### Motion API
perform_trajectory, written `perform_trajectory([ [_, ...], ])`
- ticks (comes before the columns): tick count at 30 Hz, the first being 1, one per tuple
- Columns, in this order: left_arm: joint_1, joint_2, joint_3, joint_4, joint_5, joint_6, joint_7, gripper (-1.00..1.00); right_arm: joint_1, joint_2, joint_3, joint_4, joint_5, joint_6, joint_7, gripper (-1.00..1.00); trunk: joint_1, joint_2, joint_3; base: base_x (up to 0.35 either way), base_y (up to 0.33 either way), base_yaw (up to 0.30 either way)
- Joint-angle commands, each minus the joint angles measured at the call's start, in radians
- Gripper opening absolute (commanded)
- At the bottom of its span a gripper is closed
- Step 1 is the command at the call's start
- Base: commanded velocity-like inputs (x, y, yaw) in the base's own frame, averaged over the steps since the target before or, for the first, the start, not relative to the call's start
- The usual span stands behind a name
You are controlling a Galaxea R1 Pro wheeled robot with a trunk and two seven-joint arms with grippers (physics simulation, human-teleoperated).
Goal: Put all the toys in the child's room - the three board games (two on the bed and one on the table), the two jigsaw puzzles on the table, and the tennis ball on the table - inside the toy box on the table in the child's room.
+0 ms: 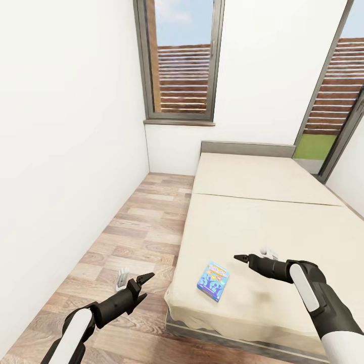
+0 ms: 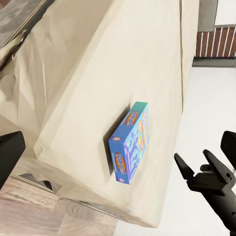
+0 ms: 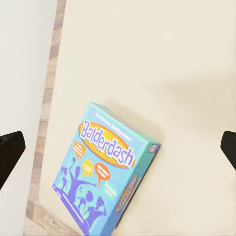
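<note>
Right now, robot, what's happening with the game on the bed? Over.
Right gripper open, over bed, beside board game. Left gripper open, above floor. Game flat near bed's corner, untouched. Nothing in the way.

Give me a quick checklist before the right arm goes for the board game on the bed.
1. Board game in view, lying flat on the bed near its corner: ok.
2. Right pincer open, fingertips at both edges of the right wrist view: ok.
3. Right pincer above the bed beside the game, not yet touching it: ok.
4. Nothing lies on the box: ok.
5. Left pincer over the floor, away from the box: ok.
6. Second board game on the bed located: no, only one is there.
</note>
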Motion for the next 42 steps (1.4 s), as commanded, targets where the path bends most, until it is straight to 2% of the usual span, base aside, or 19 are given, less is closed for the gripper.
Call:
perform_trajectory([
  [1,-0.001,0.000,0.002,0.000,-0.004,0.005,-0.005,1.00,-0.001,0.000,-0.002,0.000,0.007,0.004,0.008,1.00,0.000,0.000,-0.001,0.000,0.000,0.000],
  [25,-0.001,0.000,0.000,0.001,-0.005,0.005,-0.004,1.00,0.005,0.001,0.002,-0.003,0.006,0.016,0.015,1.00,0.000,0.000,-0.001,0.000,0.000,0.000],
  [42,-0.001,0.000,0.000,0.002,-0.006,0.005,-0.001,1.00,0.015,0.001,0.003,-0.007,0.007,0.023,0.074,1.00,0.000,0.000,-0.001,0.000,0.000,0.000],
])
